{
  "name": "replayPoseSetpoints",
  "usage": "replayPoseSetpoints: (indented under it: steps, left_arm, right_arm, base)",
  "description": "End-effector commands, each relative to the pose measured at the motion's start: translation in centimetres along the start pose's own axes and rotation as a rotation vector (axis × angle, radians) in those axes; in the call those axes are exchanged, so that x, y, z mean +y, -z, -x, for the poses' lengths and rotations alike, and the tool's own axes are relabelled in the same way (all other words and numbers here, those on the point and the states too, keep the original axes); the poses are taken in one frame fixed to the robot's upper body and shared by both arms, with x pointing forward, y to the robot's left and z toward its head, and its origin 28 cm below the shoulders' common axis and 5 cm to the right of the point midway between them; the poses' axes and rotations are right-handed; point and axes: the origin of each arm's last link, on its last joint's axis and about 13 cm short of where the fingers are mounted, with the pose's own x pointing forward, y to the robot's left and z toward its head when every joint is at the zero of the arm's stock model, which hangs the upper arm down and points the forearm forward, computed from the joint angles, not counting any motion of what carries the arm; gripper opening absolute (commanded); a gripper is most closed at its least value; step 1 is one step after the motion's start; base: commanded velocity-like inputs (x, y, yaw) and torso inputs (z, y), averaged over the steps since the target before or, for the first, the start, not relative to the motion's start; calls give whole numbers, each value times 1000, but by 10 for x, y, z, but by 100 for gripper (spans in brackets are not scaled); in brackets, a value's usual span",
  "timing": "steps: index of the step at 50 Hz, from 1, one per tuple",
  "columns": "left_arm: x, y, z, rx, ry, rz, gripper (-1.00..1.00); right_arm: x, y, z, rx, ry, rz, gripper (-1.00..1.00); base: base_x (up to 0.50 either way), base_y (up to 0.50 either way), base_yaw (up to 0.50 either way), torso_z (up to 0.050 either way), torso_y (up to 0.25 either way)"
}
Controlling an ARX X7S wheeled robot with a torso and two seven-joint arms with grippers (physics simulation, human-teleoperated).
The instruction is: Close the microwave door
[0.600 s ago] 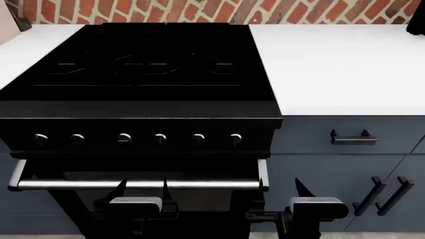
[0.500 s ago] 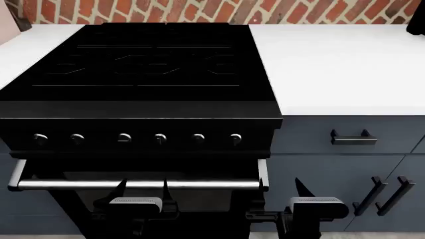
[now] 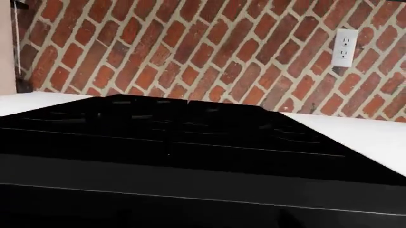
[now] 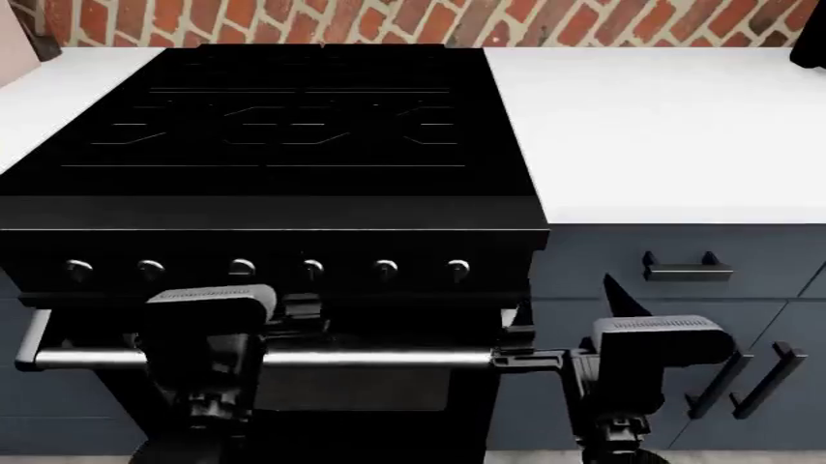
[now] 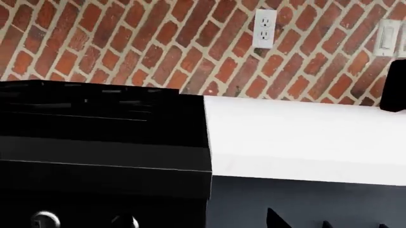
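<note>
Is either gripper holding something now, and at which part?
Nothing appears held. The left gripper and right gripper hang free before the stove; how their jaws stand is unclear.

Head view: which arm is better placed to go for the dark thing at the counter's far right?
Right, probably: the right gripper hangs nearer that dark thing; the left gripper faces the stove.

No readable text, label, brand, number or sign is found in any of the three views. The knobs (image 4: 242,268) along the front of the stove (image 4: 271,145) are shown plain, with no markings that can be made out. The wall outlet (image 5: 264,29) on the brick wall (image 5: 159,42) is blank apart from its slots. The white plate (image 5: 388,37) beside it carries nothing legible. The countertop (image 4: 671,126) and the cabinet fronts (image 4: 671,290) are unmarked.
</note>
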Motion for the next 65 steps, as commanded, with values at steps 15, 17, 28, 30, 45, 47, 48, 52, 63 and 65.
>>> replayPoseSetpoints:
  steps: [15, 17, 28, 30, 45, 47, 48, 52, 63, 65]
  left_arm:
    - [-3, -217, 6, -427, 78, 169, 100]
    - [0, -230, 10, -460, 77, 188, 100]
    - [20, -265, 23, -581, 51, 241, 100]
    - [23, -270, 26, -601, 51, 246, 100]
    - [35, -304, 56, -721, 72, 287, 100]
    - [37, -307, 59, -733, 72, 292, 100]
    - [37, -308, 60, -738, 71, 293, 100]
    - [39, -312, 63, -756, 67, 299, 100]
    - [39, -313, 66, -768, 68, 302, 100]
    - [39, -313, 67, -769, 70, 303, 100]
  right_arm:
    - [-22, -223, 1, -421, 67, 165, 100]
    - [-21, -233, 8, -443, -2, 194, 100]
    - [-25, -280, 41, -562, -28, 225, 100]
    - [-28, -282, 45, -570, -23, 240, 100]
    - [-33, -321, 73, -705, -7, 259, 100]
    - [-33, -322, 74, -712, -8, 265, 100]
    - [-33, -322, 75, -715, -10, 267, 100]
    - [-32, -324, 76, -720, -8, 273, 100]
    - [-32, -325, 77, -725, -1, 292, 100]
    - [-32, -325, 77, -725, -2, 294, 100]
  base:
    - [0, 0, 0, 0, 0]
    - [0, 0, 0, 0, 0]
    - [0, 0, 0, 0, 0]
    - [0, 0, 0, 0, 0]
    - [0, 0, 0, 0, 0]
    - [0, 0, 0, 0, 0]
    - [0, 0, 0, 0, 0]
    - [0, 343, 0, 0, 0]
    - [0, 500, 0, 0, 0]
    - [0, 500, 0, 0, 0]
